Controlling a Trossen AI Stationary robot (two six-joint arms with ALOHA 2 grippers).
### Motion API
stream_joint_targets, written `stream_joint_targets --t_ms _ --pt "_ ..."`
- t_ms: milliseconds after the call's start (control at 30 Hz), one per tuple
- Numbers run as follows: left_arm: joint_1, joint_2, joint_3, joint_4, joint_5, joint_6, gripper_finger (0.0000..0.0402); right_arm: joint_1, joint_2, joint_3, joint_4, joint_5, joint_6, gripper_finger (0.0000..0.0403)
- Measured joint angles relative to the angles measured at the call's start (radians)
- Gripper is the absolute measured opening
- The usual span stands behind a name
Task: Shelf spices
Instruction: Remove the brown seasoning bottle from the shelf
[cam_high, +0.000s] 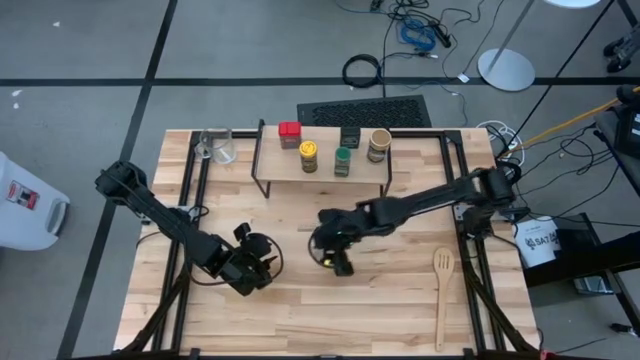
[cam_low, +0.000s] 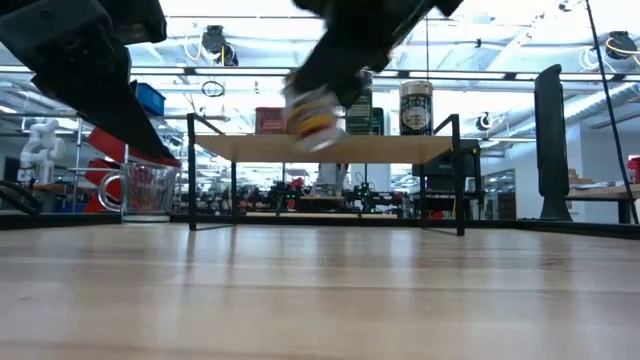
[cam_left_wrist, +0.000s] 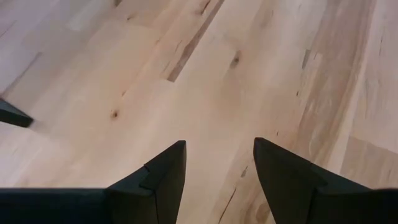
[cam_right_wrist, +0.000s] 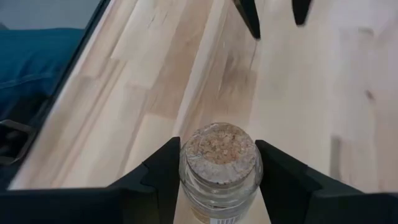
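right wrist view: right gripper (cam_right_wrist: 217, 180) clamped on a small cork-topped jar (cam_right_wrist: 219, 168), fingers on both sides. low view shows the jar (cam_low: 312, 115) lifted clear of the table (cam_low: 320, 290), in front of the shelf (cam_low: 330, 148). five spices on the shelf (cam_high: 320, 165). left gripper (cam_left_wrist: 217, 177) parted, holding nothing, over the table's front left.

Grey floor (cam_high: 80, 50) — cables (cam_high: 420, 25), bright ceiling lights (cam_low: 490, 40).
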Motion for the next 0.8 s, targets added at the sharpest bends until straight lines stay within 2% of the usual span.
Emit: stream_joint_targets --t_ms 100,267,433,567,800 --pt "0.000 0.000 0.000 0.000 0.000 0.000 0.0196 0.009 -0.082 0.000 -0.151 0.009 0.030 0.0167" --pt "-0.002 0.000 0.000 0.006 0.000 0.000 0.0196 0.042 -0.205 0.000 -0.387 0.097 0.085 0.0167" --pt "-0.003 0.000 0.000 0.007 0.000 -0.001 0.0196 0.095 -0.326 -0.062 -0.439 0.191 0.179 0.0167" --pt "-0.006 0.000 0.000 0.012 0.010 -0.002 0.0196 0.160 -0.437 -0.249 -0.316 0.292 0.277 0.0167" --pt "-0.021 0.000 0.000 0.033 0.009 0.000 0.0196 0.281 -0.580 -0.723 0.183 0.576 0.469 0.0167"
